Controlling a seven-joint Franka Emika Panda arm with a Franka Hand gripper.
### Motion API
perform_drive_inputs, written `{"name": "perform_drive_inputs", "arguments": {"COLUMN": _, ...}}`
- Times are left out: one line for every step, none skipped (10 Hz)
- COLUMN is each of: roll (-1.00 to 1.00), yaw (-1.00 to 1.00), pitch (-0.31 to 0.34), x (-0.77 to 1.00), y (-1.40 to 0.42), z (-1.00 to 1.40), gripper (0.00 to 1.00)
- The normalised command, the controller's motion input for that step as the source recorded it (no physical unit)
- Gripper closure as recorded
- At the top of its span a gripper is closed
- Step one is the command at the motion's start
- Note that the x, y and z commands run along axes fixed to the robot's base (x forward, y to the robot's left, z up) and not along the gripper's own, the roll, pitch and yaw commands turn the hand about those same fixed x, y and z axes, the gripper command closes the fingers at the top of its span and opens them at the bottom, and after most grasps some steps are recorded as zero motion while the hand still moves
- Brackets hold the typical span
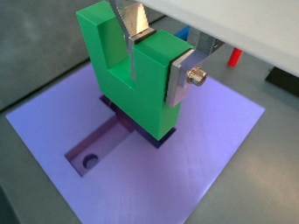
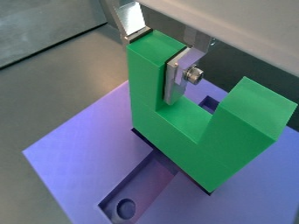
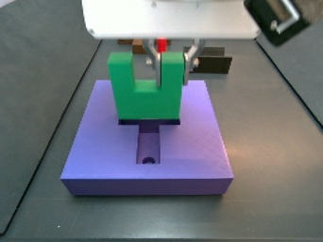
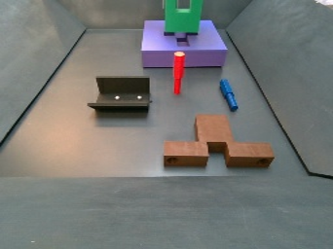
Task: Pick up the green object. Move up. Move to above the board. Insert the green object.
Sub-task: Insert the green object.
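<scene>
My gripper [image 1: 158, 57] is shut on one prong of the green object [image 1: 128, 79], a bright green U-shaped block held upright with its prongs up. A silver finger plate [image 1: 179, 77] presses the prong's outer side and the other plate sits inside the U. The block's base is just above the cross-shaped recess of the lavender board [image 1: 211, 149]; it is not yet seated. A round hole [image 1: 86, 161] shows in the free recess arm. The same grip [image 2: 155, 54] on the block [image 2: 193, 131] shows over the board [image 2: 82, 153]. In the side views the block [image 3: 149, 95] [image 4: 182, 17] is held just above the board [image 3: 145, 156] [image 4: 182, 53].
On the floor in front of the board lie a thin red peg [image 4: 178, 73], a blue piece [image 4: 228, 94], the dark fixture [image 4: 121, 94] and a brown block [image 4: 215, 144]. Sloped walls enclose the floor.
</scene>
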Motion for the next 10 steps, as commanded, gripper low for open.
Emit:
{"name": "perform_drive_inputs", "arguments": {"roll": 0.0, "yaw": 0.0, "pitch": -0.003, "x": 0.1, "y": -0.13, "z": -0.25, "gripper": 1.0}}
{"name": "perform_drive_inputs", "arguments": {"roll": 0.02, "yaw": 0.0, "pitch": 0.0, "x": 0.15, "y": -0.12, "z": -0.23, "gripper": 1.0}}
{"name": "perform_drive_inputs", "arguments": {"roll": 0.1, "yaw": 0.0, "pitch": 0.0, "x": 0.24, "y": -0.06, "z": -0.23, "gripper": 1.0}}
{"name": "perform_drive_inputs", "arguments": {"roll": 0.14, "yaw": 0.0, "pitch": 0.0, "x": 0.19, "y": 0.0, "z": -0.25, "gripper": 1.0}}
{"name": "perform_drive_inputs", "arguments": {"roll": 0.11, "yaw": 0.0, "pitch": 0.0, "x": -0.21, "y": 0.0, "z": -0.17, "gripper": 1.0}}
{"name": "perform_drive_inputs", "arguments": {"roll": 0.06, "yaw": 0.0, "pitch": -0.001, "x": -0.39, "y": 0.0, "z": -0.08, "gripper": 1.0}}
{"name": "perform_drive_inputs", "arguments": {"roll": 0.05, "yaw": 0.0, "pitch": 0.0, "x": -0.41, "y": 0.0, "z": 0.0, "gripper": 1.0}}
{"name": "perform_drive_inputs", "arguments": {"roll": 0.01, "yaw": 0.0, "pitch": 0.0, "x": -0.25, "y": 0.0, "z": 0.0, "gripper": 1.0}}
{"name": "perform_drive_inputs", "arguments": {"roll": 0.06, "yaw": 0.0, "pitch": 0.0, "x": 0.01, "y": 0.0, "z": -0.02, "gripper": 1.0}}
{"name": "perform_drive_inputs", "arguments": {"roll": 0.11, "yaw": 0.03, "pitch": 0.0, "x": 0.16, "y": 0.0, "z": -0.08, "gripper": 1.0}}
